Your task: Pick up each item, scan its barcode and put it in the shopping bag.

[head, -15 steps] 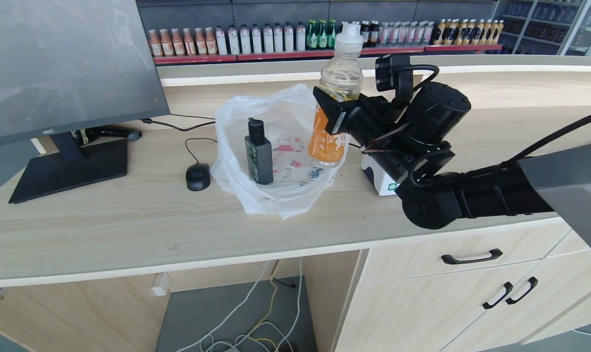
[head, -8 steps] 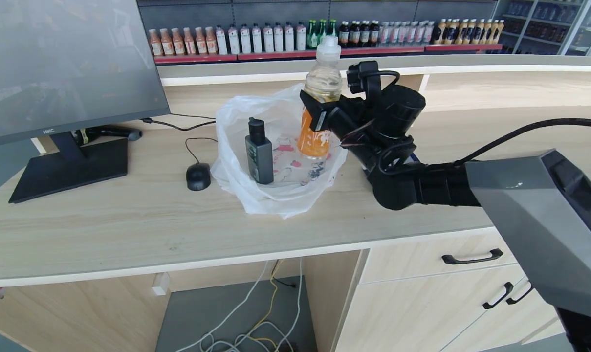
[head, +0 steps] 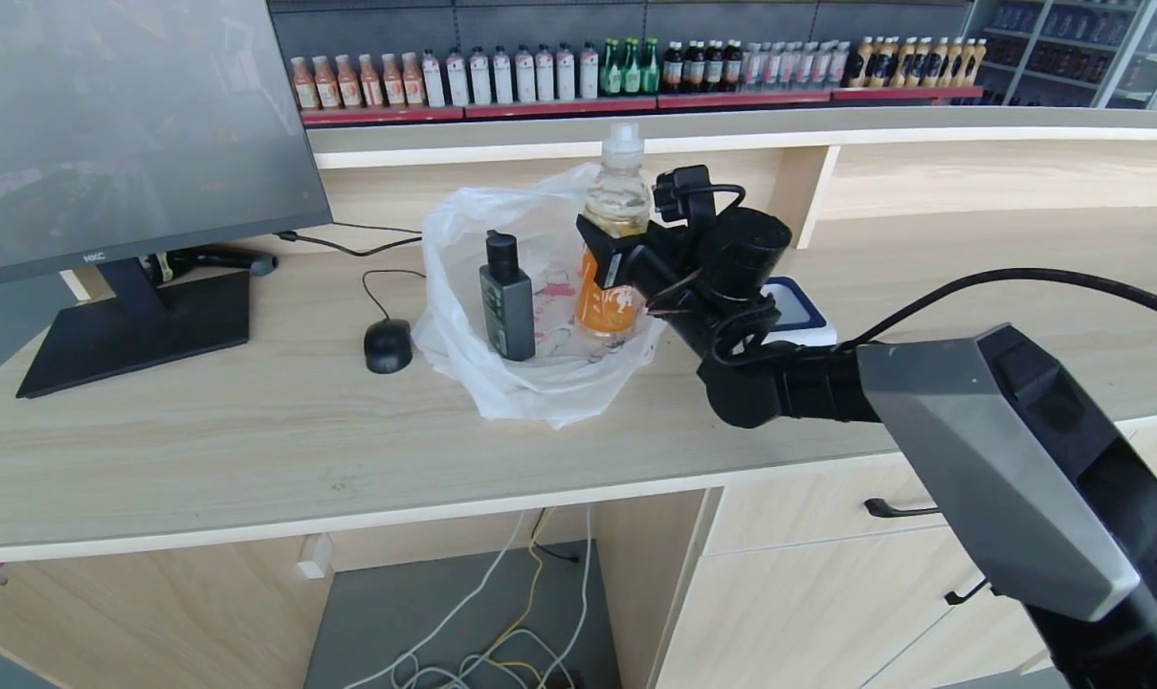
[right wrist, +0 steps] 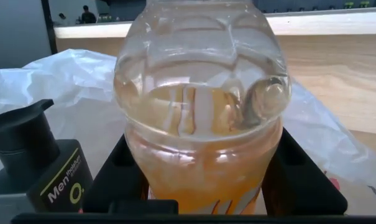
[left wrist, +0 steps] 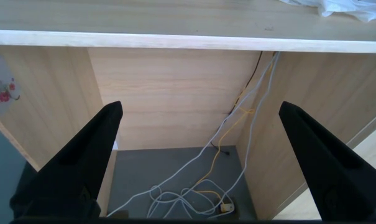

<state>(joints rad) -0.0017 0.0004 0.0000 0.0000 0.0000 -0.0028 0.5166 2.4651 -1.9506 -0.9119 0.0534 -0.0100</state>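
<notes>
Head view: right claw point(head: 609, 270) clamped on orange drink bottle point(head: 617, 203), upright inside shopping bag point(head: 458, 239) on worktop point(head: 253, 411), right of dark pump bottle point(head: 507, 299). Left wrist view: left claw point(left wrist: 200, 155) jaws apart, below worktop's near edge.

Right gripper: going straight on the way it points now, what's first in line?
Past the orange bottle it grips, right gripper likely meets the shopping bag wall beyond; dark pump bottle sits off-line. Depth unclear.
</notes>
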